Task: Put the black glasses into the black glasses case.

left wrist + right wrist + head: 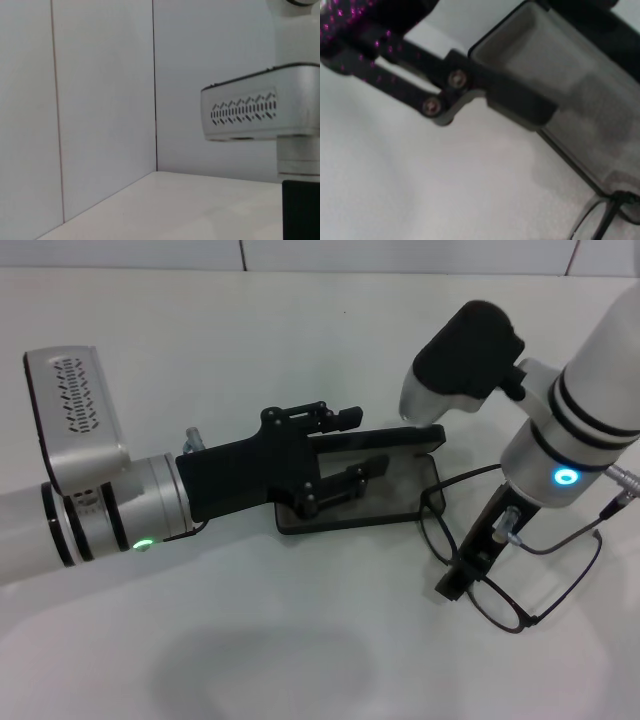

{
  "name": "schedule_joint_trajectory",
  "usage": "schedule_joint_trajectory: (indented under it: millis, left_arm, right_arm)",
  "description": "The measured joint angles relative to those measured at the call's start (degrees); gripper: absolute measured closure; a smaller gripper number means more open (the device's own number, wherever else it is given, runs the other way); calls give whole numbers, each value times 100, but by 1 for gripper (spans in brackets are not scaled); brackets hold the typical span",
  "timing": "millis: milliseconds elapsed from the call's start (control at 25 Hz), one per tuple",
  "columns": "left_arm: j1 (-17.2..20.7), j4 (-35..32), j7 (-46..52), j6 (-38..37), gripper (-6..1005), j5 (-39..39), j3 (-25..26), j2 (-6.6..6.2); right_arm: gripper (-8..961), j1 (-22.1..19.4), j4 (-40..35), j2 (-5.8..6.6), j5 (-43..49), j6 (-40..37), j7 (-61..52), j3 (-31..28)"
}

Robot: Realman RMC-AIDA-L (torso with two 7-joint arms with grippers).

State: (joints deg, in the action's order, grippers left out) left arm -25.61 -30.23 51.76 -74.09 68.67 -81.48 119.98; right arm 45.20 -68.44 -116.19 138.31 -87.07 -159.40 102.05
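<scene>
Two tools work over the white tabletop. The left tool reaches over the open black glasses case, one finger along the raised lid, the other over the grey lining, spread apart and gripping nothing. The black glasses lie just beside the case. The right tool stands over them; its grip cannot be made out.

L arm reaches in from the left, lying low; L gripper fingers spread apart. R arm angled down from the right, R gripper pointing down.
</scene>
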Motion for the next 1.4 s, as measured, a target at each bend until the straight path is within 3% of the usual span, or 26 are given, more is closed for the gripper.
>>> schedule_joint_trajectory:
  millis: [320,520,1080,1280,1400]
  left_arm:
    - [1,0,1,-9,428,7,0,-1]
    - [10,0,-21,-9,429,12,-6,-2]
    - [-2,41,-91,108,430,15,-9,-19]
    - [-7,29,-93,112,431,16,-9,-22]
    - [-6,18,-75,109,431,17,-9,-27]
  right_arm:
    - [280,-37,-7,0,7,40,-72,166]
    - [424,-79,-68,0,8,145,-114,283]
    - [609,-39,-84,0,19,261,-128,324]
    - [620,-33,-223,0,16,-7,-128,258]
    - [701,-29,-330,2,18,-202,-131,141]
